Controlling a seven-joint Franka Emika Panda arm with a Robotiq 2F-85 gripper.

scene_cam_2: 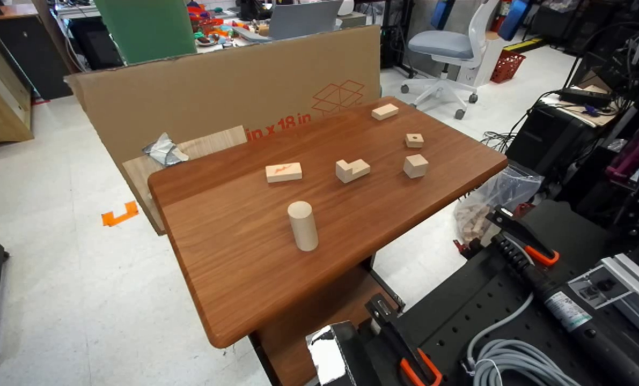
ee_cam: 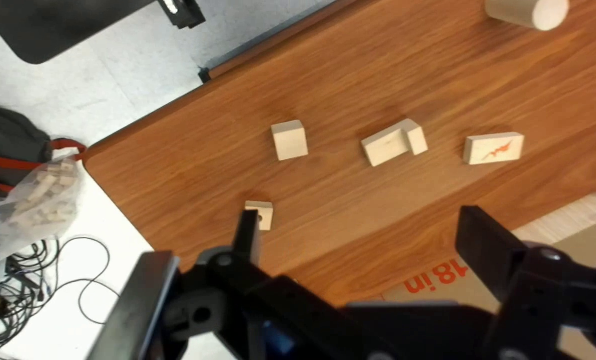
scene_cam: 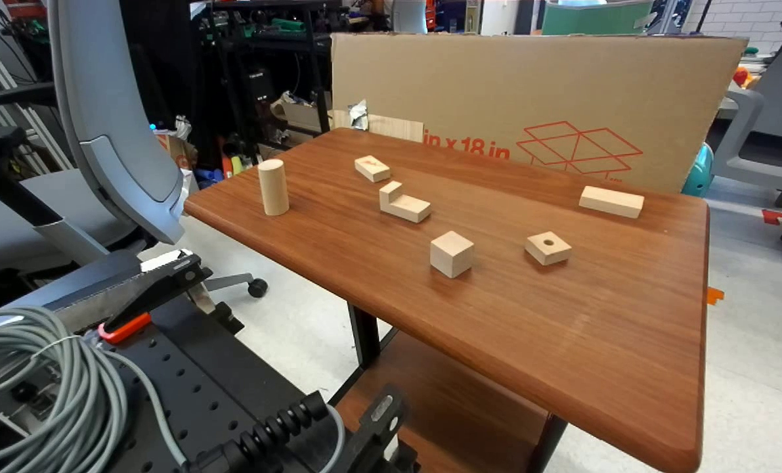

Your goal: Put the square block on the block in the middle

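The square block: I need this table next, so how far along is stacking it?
Done: nothing visible; the square block sits directly on the table, not on a block. In hand: nothing; the gripper is open and empty. Left: everything, meaning grasping, lifting and stacking it.

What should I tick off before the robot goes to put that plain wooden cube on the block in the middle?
1. The gripper is open and holding nothing: ok in the wrist view.
2. The plain cube stands apart from other pieces: ok in both exterior views.
3. The gripper is directly above the cube: not ok; the cube is off to one side in the wrist view.
4. The middle block is level on top: not ok; one end stands higher.
5. The cylinder stands apart from both: ok.
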